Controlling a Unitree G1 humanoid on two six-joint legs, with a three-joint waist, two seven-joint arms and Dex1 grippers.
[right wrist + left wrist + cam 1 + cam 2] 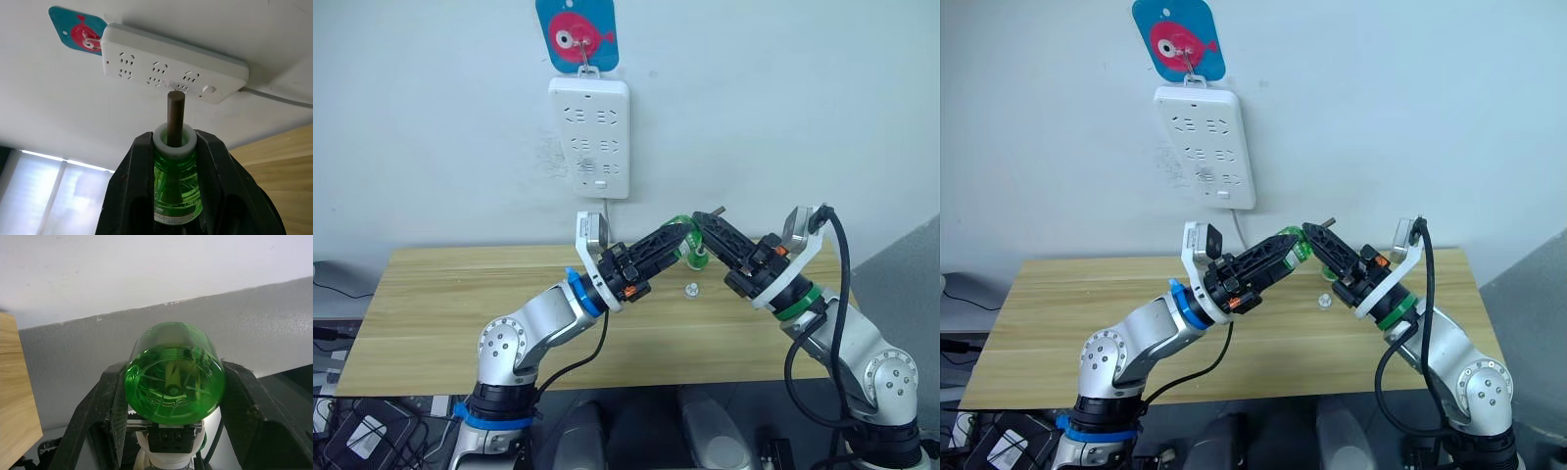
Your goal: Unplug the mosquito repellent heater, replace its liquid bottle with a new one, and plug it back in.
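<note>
In the lower middle of the head views the two arms reach inward and meet above the wooden table (pixel 460 294). The left gripper (pixel 677 238) comes in from the lower left, its black fingers clamped on a green liquid bottle (pixel 173 374); the left wrist view looks onto that bottle's round base, with a finger pressed against each side. The right gripper (pixel 705 227) comes in from the lower right, its fingers closed on the same green liquid bottle (pixel 177 188), whose white neck collar and dark brown wick (pixel 175 117) stick out past the fingertips. The two grippers sit just beside each other at frame centre, the bottle held between them. Below them, on the table, lies a small white cap (pixel 691 289). Farther back, in the upper middle of the frame, a white power strip (pixel 589 137) hangs upright on the wall from a hook on a blue fish-patterned plaque (pixel 577 35), its cable dropping behind the arms. Whether the mosquito repellent heater is anywhere here cannot be told.
</note>
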